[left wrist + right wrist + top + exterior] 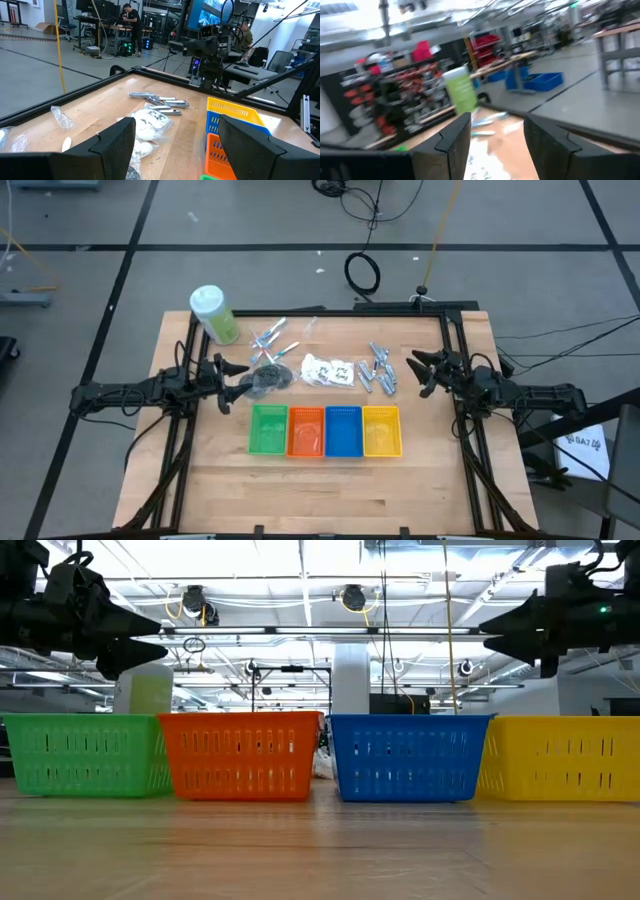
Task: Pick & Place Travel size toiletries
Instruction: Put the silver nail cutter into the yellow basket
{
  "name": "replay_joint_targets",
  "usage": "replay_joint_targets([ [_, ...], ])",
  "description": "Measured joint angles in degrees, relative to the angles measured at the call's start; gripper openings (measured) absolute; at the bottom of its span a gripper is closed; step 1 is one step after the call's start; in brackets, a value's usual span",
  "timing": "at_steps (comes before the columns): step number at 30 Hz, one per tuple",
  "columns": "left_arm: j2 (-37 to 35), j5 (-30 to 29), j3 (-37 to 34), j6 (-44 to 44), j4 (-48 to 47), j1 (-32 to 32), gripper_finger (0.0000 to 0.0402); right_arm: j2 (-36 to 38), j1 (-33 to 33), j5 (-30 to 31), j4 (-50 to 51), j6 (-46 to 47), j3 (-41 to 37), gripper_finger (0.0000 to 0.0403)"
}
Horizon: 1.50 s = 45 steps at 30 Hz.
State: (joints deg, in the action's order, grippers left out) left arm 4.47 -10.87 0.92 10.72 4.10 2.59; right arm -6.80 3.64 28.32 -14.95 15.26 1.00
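While both arms hang over the wooden table (320, 490), nothing has been picked up yet. Four bins sit in a row near the middle: the green bin (268, 429), orange bin (306, 430), blue bin (343, 430) and yellow bin (381, 430). The small things all lie just behind that row.

The left gripper (225, 380) is wide open and holds nothing. The dark clear pouch (268, 377) lies right beside it, toward the middle of the table, so the left arm is nearer to it. A bit further that way are the white packets (328, 370), and the thin sticks (271, 340) lie further back.

The right gripper (424, 370) is partly open and holds nothing too. The silver tubes (379, 370) lie in a little pile just inward of it, mostly pointing from front to back. That arm is nearer to them.
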Motion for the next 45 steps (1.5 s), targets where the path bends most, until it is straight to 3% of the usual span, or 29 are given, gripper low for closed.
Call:
replay_joint_targets([
  [9, 0.0, 0.0, 0.0, 0.0, 0.0, 0.0, 0.028, -16.5, 1.0, 10.4, -8.8, -1.2, 2.3, 0.0184],
  [13, 0.0, 0.0, 0.0, 0.0, 0.0, 0.0, 0.028, -22.9, 3.3, 10.0, -10.4, -2.4, 3.5, 0.021],
  [21, 0.0, -0.1, 0.0, 0.0, 0.0, 0.0, 0.028, -37.6, 11.6, 0.7, -0.8, 0.6, 15.2, 0.0265],
  [29, 0.0, 0.1, 0.0, 0.0, 0.0, 0.0, 0.028, -55.6, 22.1, -13.5, 8.2, 0.5, 28.7, 0.0254],
  [34, 0.0, 0.1, 0.0, 0.0, 0.0, 0.0, 0.028, -66.9, 26.0, -19.2, 10.2, 0.6, 33.9, 0.025],
  [40, 0.0, 0.3, 0.0, 0.0, 0.0, 0.0, 0.028, -77.3, 28.7, -21.2, 13.6, -0.3, 38.2, 0.025],
  [45, 0.0, 0.3, 0.0, 0.0, 0.0, 0.0, 0.028, -81.8, 29.9, -21.1, 13.9, -2.5, 40.4, 0.0249],
])
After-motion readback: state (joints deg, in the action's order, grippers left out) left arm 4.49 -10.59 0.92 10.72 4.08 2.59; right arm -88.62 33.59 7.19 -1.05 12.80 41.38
